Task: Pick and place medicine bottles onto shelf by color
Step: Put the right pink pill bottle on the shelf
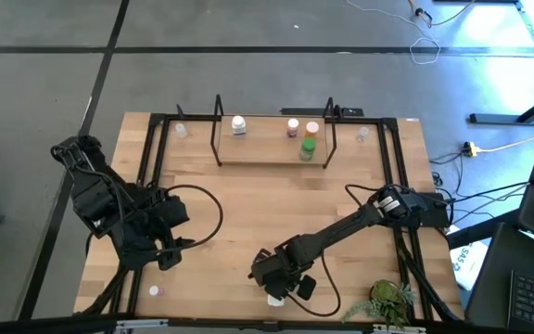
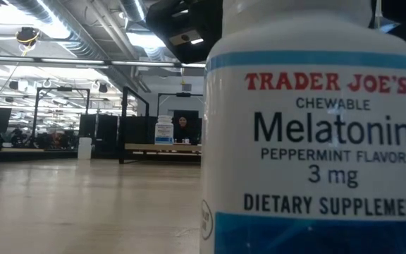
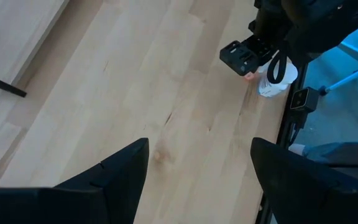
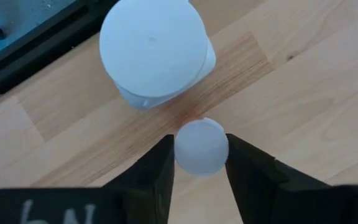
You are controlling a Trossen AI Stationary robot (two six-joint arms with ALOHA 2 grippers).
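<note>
Low view reads "TRADER JOE'S Melatonin 3 mg" on white bottle (image 2: 316,127); right pincer (image 4: 201,162) straddles small bottle (image 4: 201,146).

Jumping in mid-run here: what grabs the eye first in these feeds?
The melatonin bottle fills the low view, standing right at that camera. At the table's near edge the right hand straddles a small white-capped bottle, with a bigger white bottle just in front. Far back, the shelf holds several bottles; the left hand waits open.
</note>
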